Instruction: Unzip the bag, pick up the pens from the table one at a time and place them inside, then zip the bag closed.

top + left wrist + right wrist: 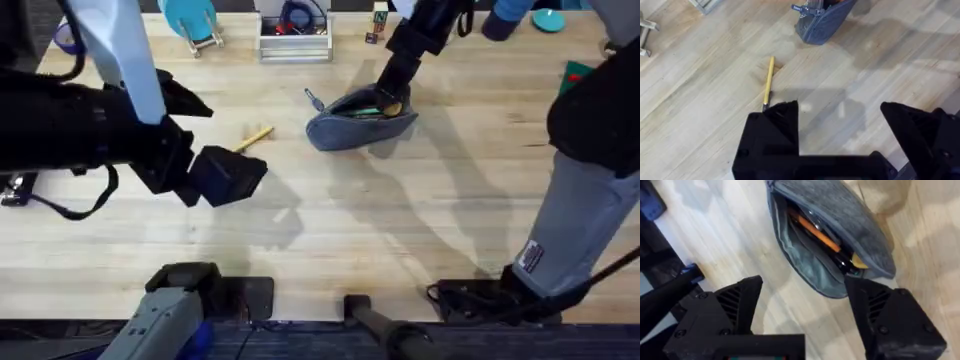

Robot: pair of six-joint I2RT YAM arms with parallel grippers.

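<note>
Wooden table (400, 230), yellow pen (768, 82) near left end effector (840, 127)

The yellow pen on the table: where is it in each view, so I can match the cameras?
Overhead: yellow pen lies on the table, left of the bag.
Left wrist: pen lies above the left gripper, bag beyond.
Right wrist: not in it.
Shared landmark: the bag.

Blue-grey bag (360, 122); tan-yellow pen (768, 82); pale wood-grain table (400, 220); black pincers.
</note>
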